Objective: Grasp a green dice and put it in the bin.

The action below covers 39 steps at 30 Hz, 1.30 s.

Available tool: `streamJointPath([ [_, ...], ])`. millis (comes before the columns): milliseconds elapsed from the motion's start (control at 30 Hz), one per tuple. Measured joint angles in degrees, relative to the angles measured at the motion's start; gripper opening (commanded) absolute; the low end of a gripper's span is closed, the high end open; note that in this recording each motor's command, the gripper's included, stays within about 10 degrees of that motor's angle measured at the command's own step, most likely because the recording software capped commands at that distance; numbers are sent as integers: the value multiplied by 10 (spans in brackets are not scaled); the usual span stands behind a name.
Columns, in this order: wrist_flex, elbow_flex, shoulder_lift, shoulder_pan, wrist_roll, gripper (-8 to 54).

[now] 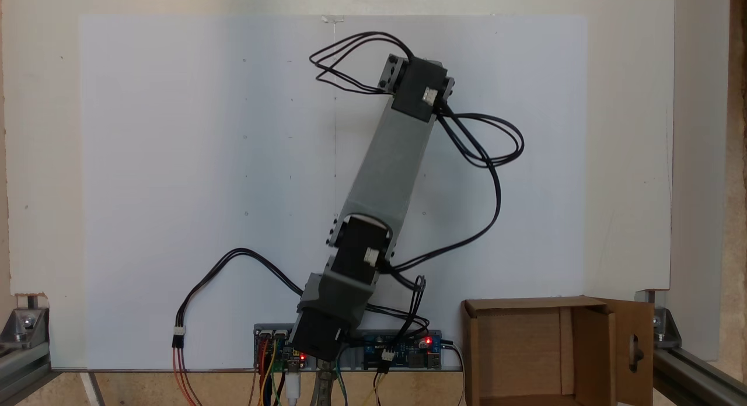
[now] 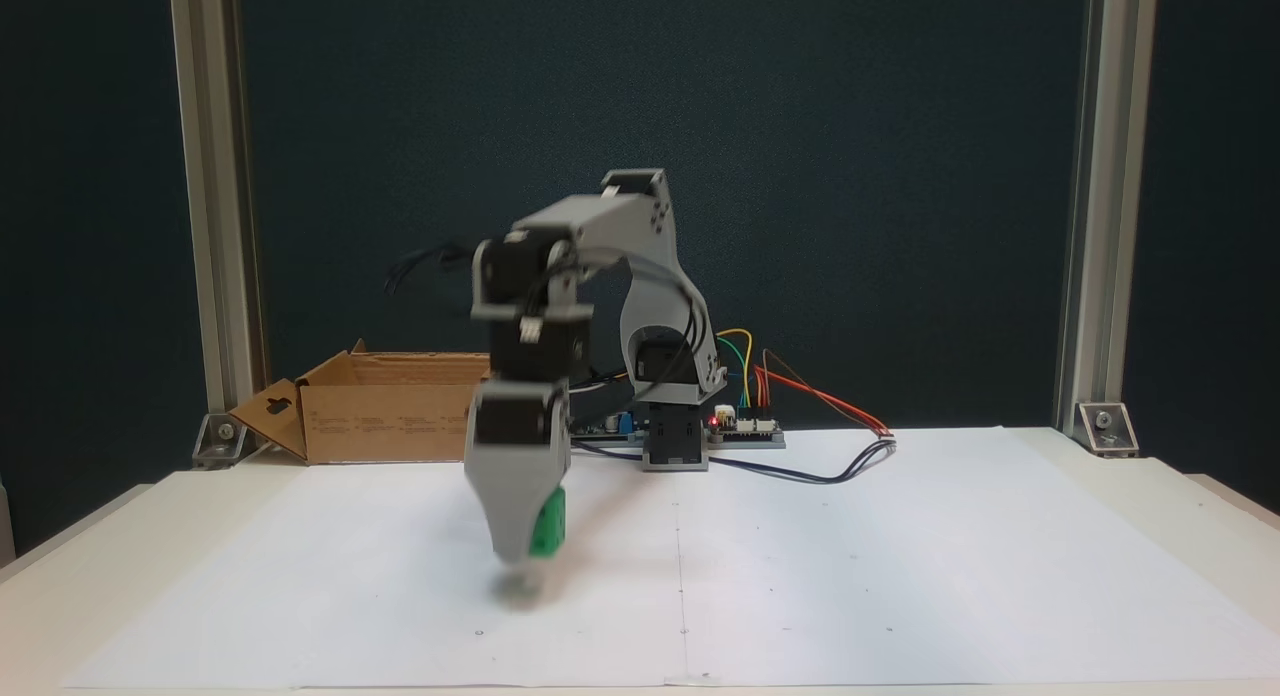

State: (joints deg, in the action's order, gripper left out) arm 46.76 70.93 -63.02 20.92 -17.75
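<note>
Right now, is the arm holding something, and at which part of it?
Yes. The gripper holds the green dice above the white paper, its fingers against the cube's side. Blur hides which faces they press.

The grey-and-black hobby arm (image 2: 600, 276) arches from frame centre toward lower left, its end effector (image 2: 525, 551) pointing straight down, clamped around a small green cube (image 2: 549, 521).

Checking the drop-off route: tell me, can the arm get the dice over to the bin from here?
Probably yes. The gripper seems shut on the green dice, clear of the paper, and the bin sits open-topped beside the base with nothing between.
</note>
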Motion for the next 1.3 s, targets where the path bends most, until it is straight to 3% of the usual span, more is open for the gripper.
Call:
streamJointPath([
  [367, -125, 161, -166, 64, -1, 122],
  [667, -42, 178, -330, 121, 0, 122],
  [867, 21, 178, -375, 189, 0, 122],
  [1300, 102, 148, -380, 461, 0, 122],
])
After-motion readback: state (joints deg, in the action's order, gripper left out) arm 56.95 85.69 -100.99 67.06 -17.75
